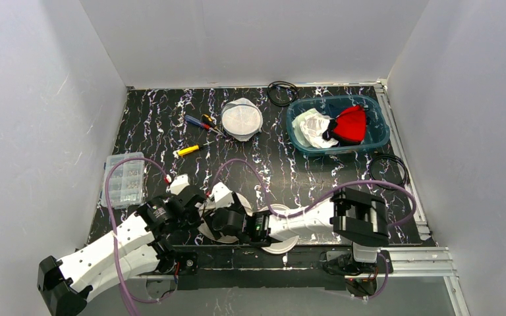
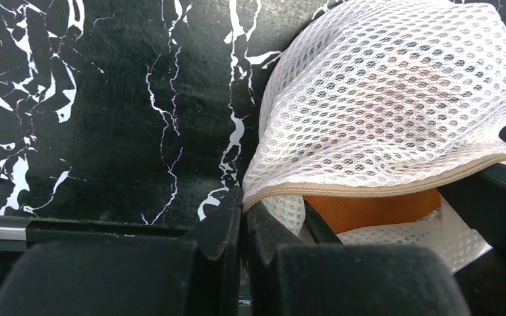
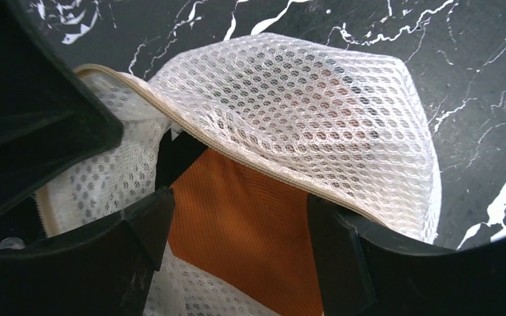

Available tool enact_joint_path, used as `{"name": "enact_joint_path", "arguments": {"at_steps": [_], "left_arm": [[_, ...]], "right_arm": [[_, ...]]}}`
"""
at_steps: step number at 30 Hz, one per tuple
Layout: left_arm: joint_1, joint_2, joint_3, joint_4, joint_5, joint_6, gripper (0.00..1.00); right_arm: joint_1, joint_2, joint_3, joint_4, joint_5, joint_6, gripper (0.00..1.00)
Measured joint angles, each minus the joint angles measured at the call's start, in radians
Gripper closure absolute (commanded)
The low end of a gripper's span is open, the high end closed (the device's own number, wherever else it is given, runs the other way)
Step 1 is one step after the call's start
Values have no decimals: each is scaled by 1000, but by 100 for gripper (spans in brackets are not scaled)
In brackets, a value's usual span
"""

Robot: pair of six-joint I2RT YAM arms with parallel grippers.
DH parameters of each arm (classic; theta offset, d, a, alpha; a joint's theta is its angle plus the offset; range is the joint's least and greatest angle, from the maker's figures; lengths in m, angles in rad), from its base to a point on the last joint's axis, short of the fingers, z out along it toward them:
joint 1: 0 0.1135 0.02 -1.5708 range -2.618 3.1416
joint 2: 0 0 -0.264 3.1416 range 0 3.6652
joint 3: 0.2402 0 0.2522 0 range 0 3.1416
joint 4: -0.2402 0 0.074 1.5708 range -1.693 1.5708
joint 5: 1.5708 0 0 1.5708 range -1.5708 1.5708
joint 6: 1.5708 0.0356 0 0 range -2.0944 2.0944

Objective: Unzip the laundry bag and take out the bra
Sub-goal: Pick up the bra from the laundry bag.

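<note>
The white mesh laundry bag [image 2: 389,99] lies at the table's near edge, its beige zipper edge lifted so the mouth gapes. Inside shows the orange bra [image 3: 250,230], also seen through the opening in the left wrist view [image 2: 369,209]. My left gripper [image 2: 244,197] is shut on the bag's zipper edge at the mouth's left corner. My right gripper [image 3: 237,210] is open inside the mouth, one finger on each side of the orange fabric, under the raised mesh [image 3: 303,112]. From above, both grippers [image 1: 207,214] meet over the bag [image 1: 278,245], which they mostly hide.
A teal basket [image 1: 382,135] with clothes stands at the back right. A second round white mesh bag [image 1: 242,118] and screwdrivers [image 1: 201,122] lie at the back centre. A clear parts box [image 1: 124,179] sits left; black cable coils [image 1: 389,170] lie right.
</note>
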Motion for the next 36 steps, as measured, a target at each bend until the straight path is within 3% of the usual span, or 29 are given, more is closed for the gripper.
{"name": "enact_joint_path", "arguments": {"at_steps": [7, 10, 17, 22, 25, 31, 36], "left_arm": [[2, 2, 0, -40, -19, -11, 100], [3, -5, -1, -48, -20, -19, 100], [3, -34, -2, -34, -20, -37, 100], [4, -35, -3, -30, -20, -47, 100], [3, -35, -6, -27, -20, -51, 100], [3, -31, -11, -9, -16, -58, 100], [3, -9, -39, 34, 11, -58, 100]], "right_arm": [[-1, 93, 51, -1, 5, -10, 19], [-2, 132, 89, -14, 23, -7, 24], [9, 164, 118, -40, 88, 20, 61], [11, 138, 82, -54, 124, 41, 78], [11, 76, 21, -67, 129, 50, 82], [11, -79, -105, -76, 118, 53, 80], [11, -172, -172, -54, 64, 52, 45]]}}
